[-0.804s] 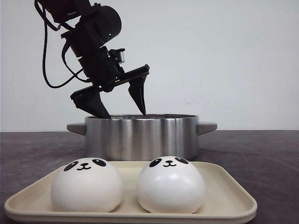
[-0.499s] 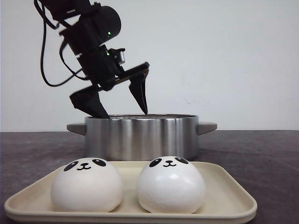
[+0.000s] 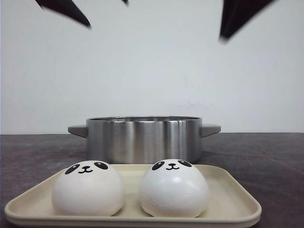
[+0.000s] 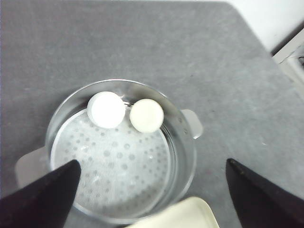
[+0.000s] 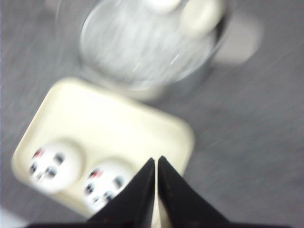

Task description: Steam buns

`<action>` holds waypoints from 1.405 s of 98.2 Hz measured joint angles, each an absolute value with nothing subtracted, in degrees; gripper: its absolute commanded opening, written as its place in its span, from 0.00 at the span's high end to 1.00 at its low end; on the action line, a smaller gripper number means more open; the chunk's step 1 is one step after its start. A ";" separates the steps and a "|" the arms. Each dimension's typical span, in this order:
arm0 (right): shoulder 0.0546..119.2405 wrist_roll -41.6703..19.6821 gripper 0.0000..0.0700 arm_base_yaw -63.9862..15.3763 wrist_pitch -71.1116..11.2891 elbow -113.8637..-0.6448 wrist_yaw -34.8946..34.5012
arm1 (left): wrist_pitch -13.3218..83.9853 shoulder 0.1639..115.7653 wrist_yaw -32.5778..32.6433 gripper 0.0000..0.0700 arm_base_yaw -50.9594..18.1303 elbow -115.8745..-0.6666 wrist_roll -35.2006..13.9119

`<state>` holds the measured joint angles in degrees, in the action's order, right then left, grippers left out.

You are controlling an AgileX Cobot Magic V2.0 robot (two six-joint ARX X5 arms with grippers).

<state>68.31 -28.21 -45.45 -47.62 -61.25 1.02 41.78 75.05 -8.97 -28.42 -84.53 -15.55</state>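
Note:
Two panda-faced buns sit side by side on the cream tray. The blurred right wrist view shows them too. Two more buns lie in the steel pot on its perforated rack, against the wall. My left gripper is open and empty, high above the pot; only its fingertips show in the front view. My right gripper is shut and empty, high above the tray's edge, and shows at the front view's top right.
The pot has two side handles and stands just behind the tray on the dark grey table. A white wall lies behind. The table's edge and a pale object show in the left wrist view.
My left gripper has risen from just over the pot's rim to the top of the front view, still open. My right gripper has come into view at the top right.

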 measured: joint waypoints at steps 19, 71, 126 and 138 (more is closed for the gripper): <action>74.50 -31.03 0.05 -47.13 -46.59 -59.48 -4.80 | 46.52 64.47 -8.84 0.15 -28.42 -84.53 -13.85; 90.26 -32.71 0.19 -53.36 -43.70 -59.48 -7.35 | 51.72 52.66 -7.90 0.15 -28.42 -84.53 -13.04; 92.95 -34.76 0.98 -53.69 -42.30 -60.25 -1.69 | 52.47 52.86 -7.86 0.15 -28.64 -84.53 -13.02; 86.52 -34.59 0.99 -54.13 -43.86 -65.45 0.69 | 52.47 52.86 -7.86 0.15 -28.64 -84.53 -13.04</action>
<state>86.52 -34.59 -54.13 -43.86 -65.45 0.69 52.47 52.86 -7.86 -28.64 -84.53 -13.04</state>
